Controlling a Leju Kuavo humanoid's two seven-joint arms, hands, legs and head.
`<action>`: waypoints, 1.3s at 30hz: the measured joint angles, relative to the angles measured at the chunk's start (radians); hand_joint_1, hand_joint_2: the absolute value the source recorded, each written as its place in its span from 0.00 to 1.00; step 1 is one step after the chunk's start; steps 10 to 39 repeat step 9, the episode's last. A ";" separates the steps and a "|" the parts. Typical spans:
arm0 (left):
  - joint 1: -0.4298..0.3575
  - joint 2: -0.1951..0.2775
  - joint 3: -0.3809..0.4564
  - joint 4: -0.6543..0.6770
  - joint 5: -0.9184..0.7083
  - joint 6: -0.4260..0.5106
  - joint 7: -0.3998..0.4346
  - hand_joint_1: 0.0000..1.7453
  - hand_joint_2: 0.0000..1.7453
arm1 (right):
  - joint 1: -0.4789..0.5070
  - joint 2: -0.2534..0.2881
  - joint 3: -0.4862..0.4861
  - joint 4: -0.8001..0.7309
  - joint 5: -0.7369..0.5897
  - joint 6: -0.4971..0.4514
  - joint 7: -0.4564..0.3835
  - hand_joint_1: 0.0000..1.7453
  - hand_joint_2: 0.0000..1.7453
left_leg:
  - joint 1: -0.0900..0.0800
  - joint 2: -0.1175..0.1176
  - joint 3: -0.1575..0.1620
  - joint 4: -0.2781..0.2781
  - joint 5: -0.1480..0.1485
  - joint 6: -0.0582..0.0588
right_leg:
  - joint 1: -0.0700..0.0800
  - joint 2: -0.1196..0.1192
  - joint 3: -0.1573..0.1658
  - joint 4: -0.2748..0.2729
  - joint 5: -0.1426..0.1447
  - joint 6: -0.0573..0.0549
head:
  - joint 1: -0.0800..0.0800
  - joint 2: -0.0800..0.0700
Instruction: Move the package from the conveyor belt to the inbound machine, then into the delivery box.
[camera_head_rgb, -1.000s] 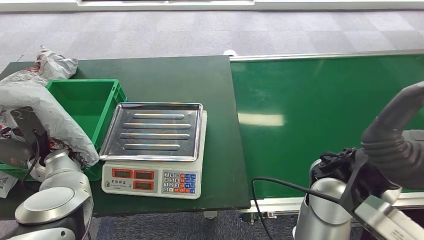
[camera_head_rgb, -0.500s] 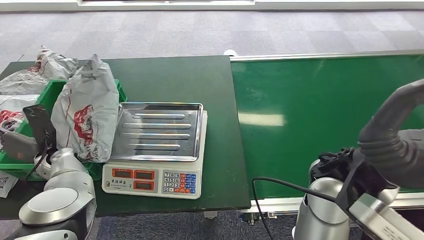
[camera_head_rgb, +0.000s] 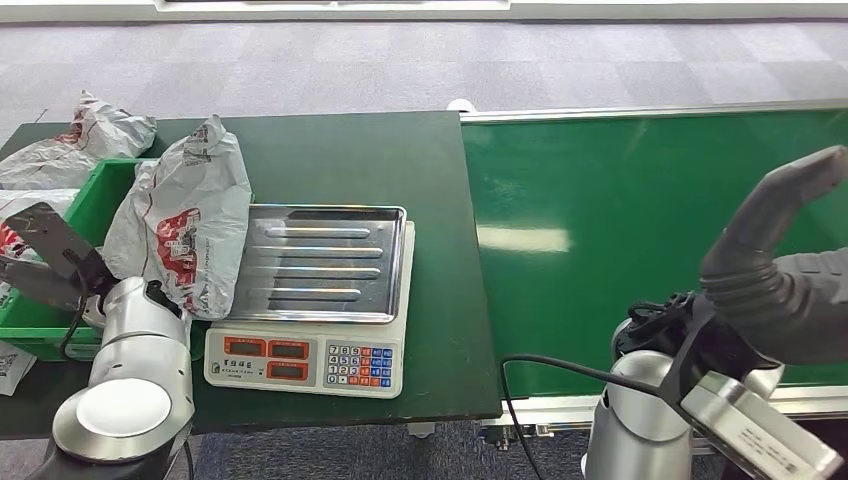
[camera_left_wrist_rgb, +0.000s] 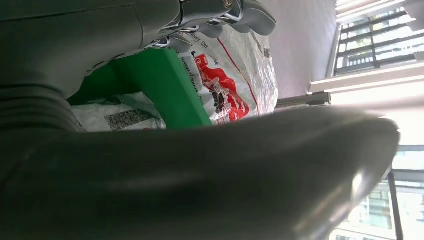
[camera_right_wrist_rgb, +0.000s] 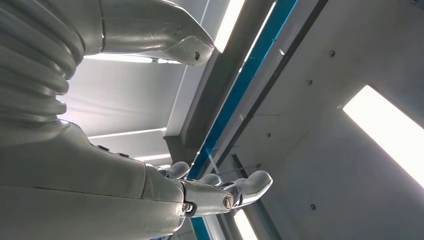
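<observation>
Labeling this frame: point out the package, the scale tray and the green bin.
package (camera_head_rgb: 185, 225), head view, on its red print.
scale tray (camera_head_rgb: 315, 262), head view, middle of the ribbed steel pan.
green bin (camera_head_rgb: 92, 196), head view, on its inner wall.

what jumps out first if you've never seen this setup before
The eye lands on the crinkled silver plastic package with red print, leaning on the rim of the green plastic crate and against the electronic scale with its ribbed steel tray. To the right stretches the broad green conveyor belt, bare of parcels. The left hand hovers by the crate holding nothing, while the right hand is raised, its fingers spread toward the ceiling.
</observation>
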 joint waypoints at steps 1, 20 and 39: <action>0.005 0.000 -0.025 -0.011 0.059 -0.007 0.000 0.00 0.00 | 0.000 0.000 0.000 0.002 0.000 0.000 0.000 0.00 1.00 | 0.000 0.000 0.000 0.000 0.000 0.000 | 0.000 0.000 0.000 0.000 0.000 0.000 | 0.000 0.000; 0.085 0.003 -0.333 -0.155 0.477 -0.269 -0.001 0.00 0.00 | 0.011 -0.002 0.016 0.028 -0.074 0.000 0.006 0.00 1.00 | 0.000 -0.001 0.000 0.000 0.000 0.000 | 0.000 -0.001 0.000 0.000 0.000 0.000 | 0.000 0.000; 0.085 0.003 -0.333 -0.155 0.477 -0.269 -0.001 0.00 0.00 | 0.011 -0.002 0.016 0.028 -0.074 0.000 0.006 0.00 1.00 | 0.000 -0.001 0.000 0.000 0.000 0.000 | 0.000 -0.001 0.000 0.000 0.000 0.000 | 0.000 0.000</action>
